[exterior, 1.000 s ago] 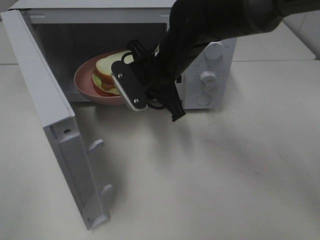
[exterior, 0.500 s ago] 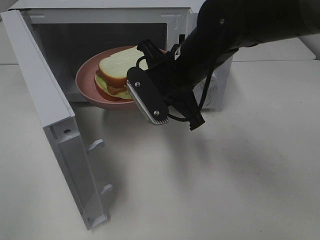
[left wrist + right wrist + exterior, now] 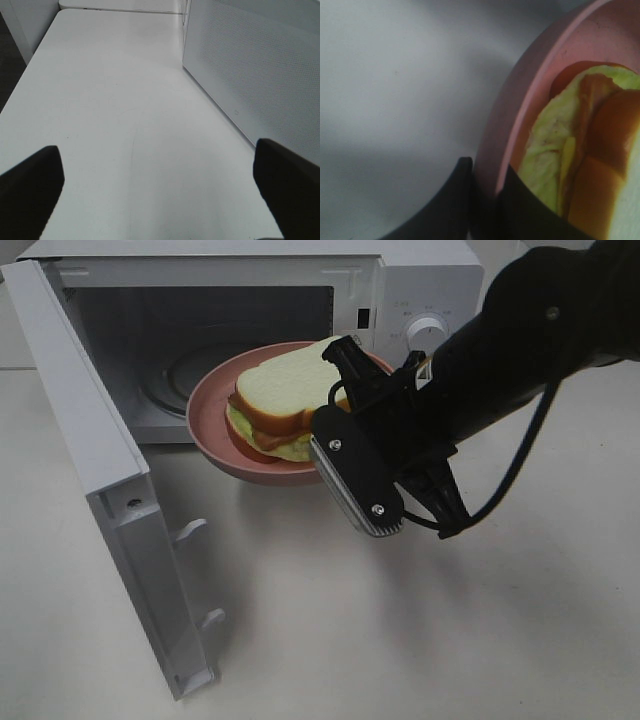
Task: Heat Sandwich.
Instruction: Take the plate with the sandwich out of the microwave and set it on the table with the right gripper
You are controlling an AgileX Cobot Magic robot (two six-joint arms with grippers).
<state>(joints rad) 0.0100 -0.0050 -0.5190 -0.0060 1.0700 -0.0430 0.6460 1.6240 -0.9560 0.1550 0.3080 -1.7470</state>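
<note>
A: So, what does the sandwich [image 3: 283,400] look like up close?

B: Two slices of white bread with a tan crust, the top slice pale and smooth. Between them sits pale yellow-green filling, and reddish-brown layers show at the edge. In the right wrist view the filling [image 3: 555,165] looks soft and folded, with a glossy orange-brown strip beside it.

A: Where is it sitting?

B: On a round pink plate [image 3: 215,430], and it is clearly smaller than the plate. The plate is held in the air at the mouth of the white microwave [image 3: 400,300], partly over the bench [image 3: 400,640] in front of the opening.

A: Who has the plate?

B: The right end effector [image 3: 340,420] is clenched on the plate's rim on the side nearest the microwave's dials; the right wrist view shows one dark finger [image 3: 445,205] outside the rim and the other inside it, pinching the pink wall.

A: And the microwave door [image 3: 110,500]?

B: Swung wide open to the left, latch hooks showing on its inner edge.

A: The other arm?

B: The left end effector [image 3: 160,195] is released, its two dark fingertips [image 3: 30,185] spread wide over bare bench, beside the door's perforated outer face.
</note>
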